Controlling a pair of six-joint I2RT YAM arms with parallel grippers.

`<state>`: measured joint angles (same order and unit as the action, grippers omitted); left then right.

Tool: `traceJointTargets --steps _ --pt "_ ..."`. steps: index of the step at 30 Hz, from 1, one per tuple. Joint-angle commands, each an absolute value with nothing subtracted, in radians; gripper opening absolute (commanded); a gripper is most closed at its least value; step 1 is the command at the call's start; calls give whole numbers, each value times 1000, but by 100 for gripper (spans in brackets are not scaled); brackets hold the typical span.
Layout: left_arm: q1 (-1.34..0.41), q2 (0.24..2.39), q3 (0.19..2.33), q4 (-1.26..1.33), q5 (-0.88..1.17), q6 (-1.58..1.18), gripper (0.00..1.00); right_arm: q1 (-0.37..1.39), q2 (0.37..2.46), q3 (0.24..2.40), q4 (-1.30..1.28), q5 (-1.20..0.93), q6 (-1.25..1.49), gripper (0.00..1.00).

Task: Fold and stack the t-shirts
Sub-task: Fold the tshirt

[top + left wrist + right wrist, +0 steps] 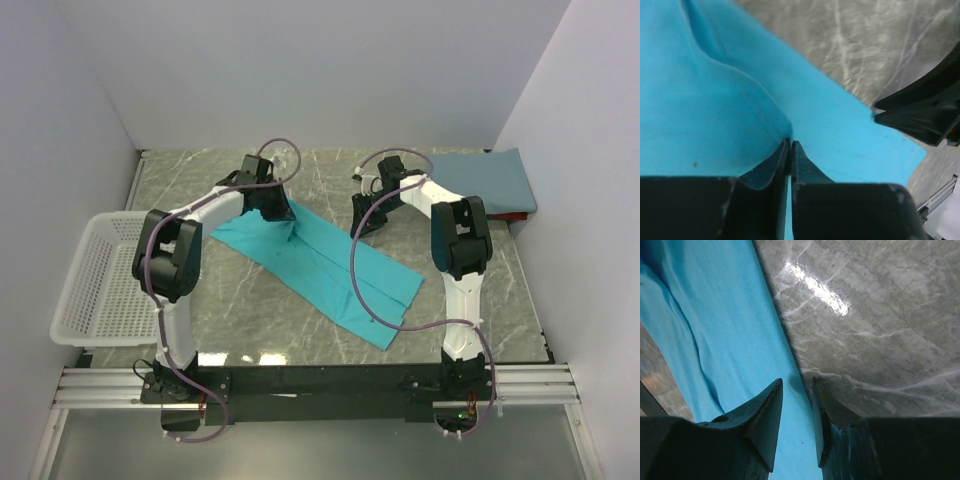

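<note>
Clamping the teal t-shirt, left pincer holds one of two; right pincer apart.

We are looking at a grey marbled tabletop spreading beneath the left gripper and the right gripper, pale plain walls standing beyond them, and a light glare shining ahead of the right one

Grey marbled table, teal t-shirt lying diagonally across its middle, folded slate-blue shirt in the far right corner, white mesh basket at the left edge.
</note>
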<state>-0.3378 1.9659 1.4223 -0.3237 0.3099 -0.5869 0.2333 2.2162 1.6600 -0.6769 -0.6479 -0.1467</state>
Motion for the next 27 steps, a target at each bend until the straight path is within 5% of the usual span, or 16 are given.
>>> traceJointTargets --steps 1,5,9,15,19,27 --pt "-365 2016 1512 -331 376 -566 10 216 2177 1647 -695 -641 -161 38" --pt "-371 2054 1574 -364 423 -537 41 209 2174 1646 -698 -643 -167 38" --pt "-371 1945 1540 -350 353 -465 55 209 2169 1651 -703 -634 -182 38" --pt "-324 1715 1363 -302 89 -481 59 207 2146 1652 -722 -578 -261 41" --pt "-191 1591 1055 -226 109 -777 56 207 2152 1657 -729 -546 -273 42" --pt "-183 1588 963 -360 -147 -999 53 207 2155 1651 -727 -561 -267 43"
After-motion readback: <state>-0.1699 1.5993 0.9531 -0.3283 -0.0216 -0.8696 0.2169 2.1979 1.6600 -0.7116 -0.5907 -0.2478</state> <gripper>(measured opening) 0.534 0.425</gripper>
